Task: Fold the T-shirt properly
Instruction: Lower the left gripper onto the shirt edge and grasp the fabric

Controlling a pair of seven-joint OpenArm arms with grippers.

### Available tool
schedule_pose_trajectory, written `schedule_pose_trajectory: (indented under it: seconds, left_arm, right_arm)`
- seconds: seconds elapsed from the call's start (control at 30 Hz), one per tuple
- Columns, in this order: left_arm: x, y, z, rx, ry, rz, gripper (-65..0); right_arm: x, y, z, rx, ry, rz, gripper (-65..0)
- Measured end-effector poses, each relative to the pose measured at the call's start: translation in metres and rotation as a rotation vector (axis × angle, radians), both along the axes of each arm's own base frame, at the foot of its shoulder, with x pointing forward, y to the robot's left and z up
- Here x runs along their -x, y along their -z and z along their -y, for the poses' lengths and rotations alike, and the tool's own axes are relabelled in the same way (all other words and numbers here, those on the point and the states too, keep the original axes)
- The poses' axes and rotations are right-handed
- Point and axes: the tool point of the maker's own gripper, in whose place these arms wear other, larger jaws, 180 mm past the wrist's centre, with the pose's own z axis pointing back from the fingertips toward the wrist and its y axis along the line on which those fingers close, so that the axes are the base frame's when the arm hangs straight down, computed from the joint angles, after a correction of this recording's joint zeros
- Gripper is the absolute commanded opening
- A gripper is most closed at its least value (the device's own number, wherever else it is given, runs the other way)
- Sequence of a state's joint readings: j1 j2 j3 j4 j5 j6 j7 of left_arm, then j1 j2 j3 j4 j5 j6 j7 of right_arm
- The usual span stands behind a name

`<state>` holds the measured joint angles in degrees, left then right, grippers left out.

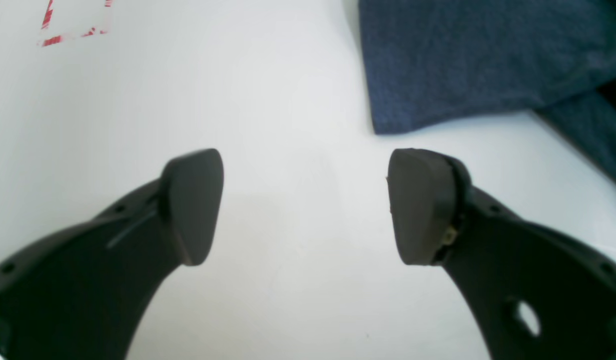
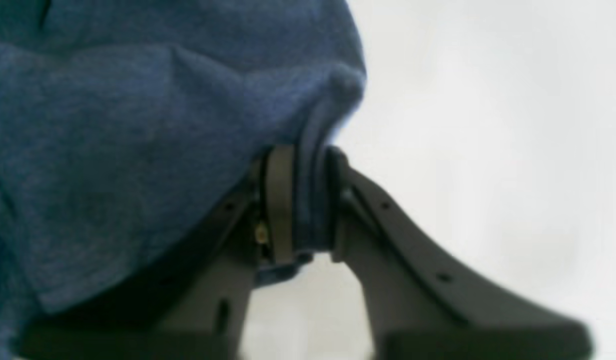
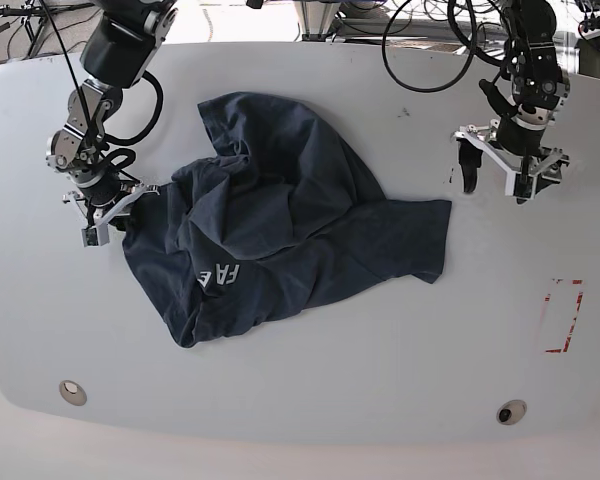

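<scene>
The right pincer point(image 2: 302, 200) clamps a thin edge of the crumpled T-shirt point(image 3: 280, 230) mid-counter point(image 3: 380, 380); the left pincer point(image 1: 305, 205) hangs wide and empty beside the far sleeve. So slight a bite could slip when pulled, leaving the bunched cloth unspread.

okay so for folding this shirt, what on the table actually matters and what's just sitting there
Part of the job:
T-shirt, crumpled
right end effector, clamped on a fold of its edge
left end effector, open, beside a corner of it

Just there:
red tape marks
two round table fittings
</scene>
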<state>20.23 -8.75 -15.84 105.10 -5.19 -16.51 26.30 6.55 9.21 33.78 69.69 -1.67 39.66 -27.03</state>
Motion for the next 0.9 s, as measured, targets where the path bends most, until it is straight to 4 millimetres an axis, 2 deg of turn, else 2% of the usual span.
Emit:
schedule_pose_trajectory:
  seconds: [0.1,0.23,0.47,0.9]
  left_arm:
    - [-0.009,-0.003,0.001,0.02,-0.029,0.001,-7.6]
    - [-0.02,-0.003,0.006,0.038,-0.04,-0.046,-3.9]
    - [-0.041,-0.009,0.014,0.076,-0.065,-0.057,-2.6]
    - [-0.048,0.036,0.038,0.137,-0.034,-0.194,-2.6]
  right_arm:
    - [-0.001,0.0,-0.002,-0.006,0.0,0.002,-63.1]
    - [-0.001,0.0,-0.004,-0.012,-0.001,0.006,-64.8]
    - [-0.001,0.001,-0.007,-0.017,-0.002,0.006,-65.0]
    - [-0.002,0.0,-0.008,-0.019,-0.004,0.007,-65.0]
